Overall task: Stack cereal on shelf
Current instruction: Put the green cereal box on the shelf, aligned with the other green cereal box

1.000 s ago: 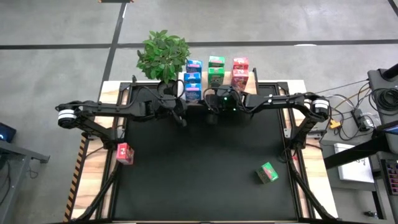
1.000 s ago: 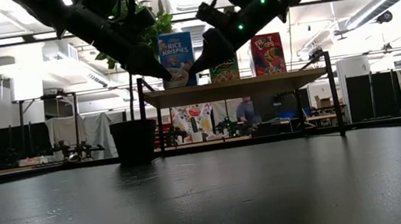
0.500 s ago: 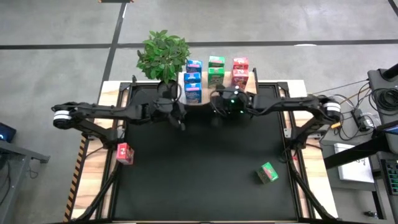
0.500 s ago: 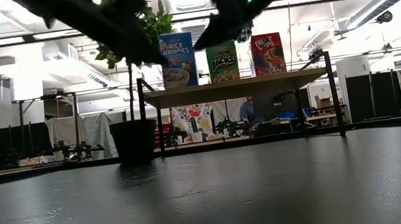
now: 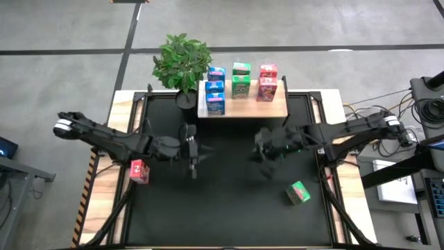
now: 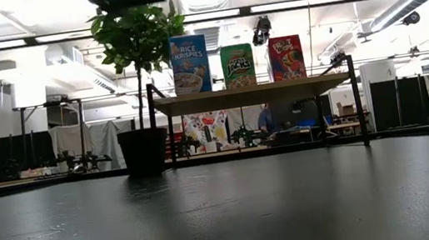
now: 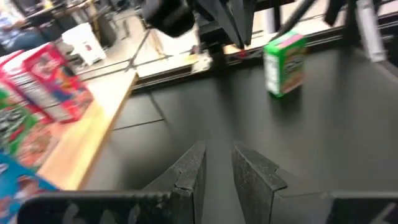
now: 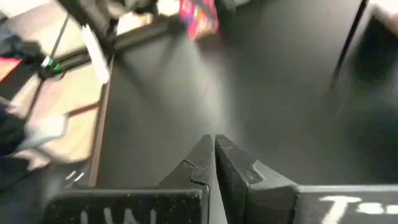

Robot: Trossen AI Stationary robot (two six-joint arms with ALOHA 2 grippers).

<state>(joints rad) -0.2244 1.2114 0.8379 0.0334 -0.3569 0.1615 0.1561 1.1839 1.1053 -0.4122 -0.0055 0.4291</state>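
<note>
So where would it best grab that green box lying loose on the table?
Probably from above, fingers across the two broad faces of the green box, which stands upright and turned askew on the black mat. The right gripper is nearer.

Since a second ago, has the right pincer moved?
Yes. The right pincer has pulled back from the shelf toward the table's middle, nearer the loose green box.

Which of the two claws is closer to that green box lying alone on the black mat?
The right gripper is nearer, just up-table of the green box. The left gripper is far across the mat.
</note>
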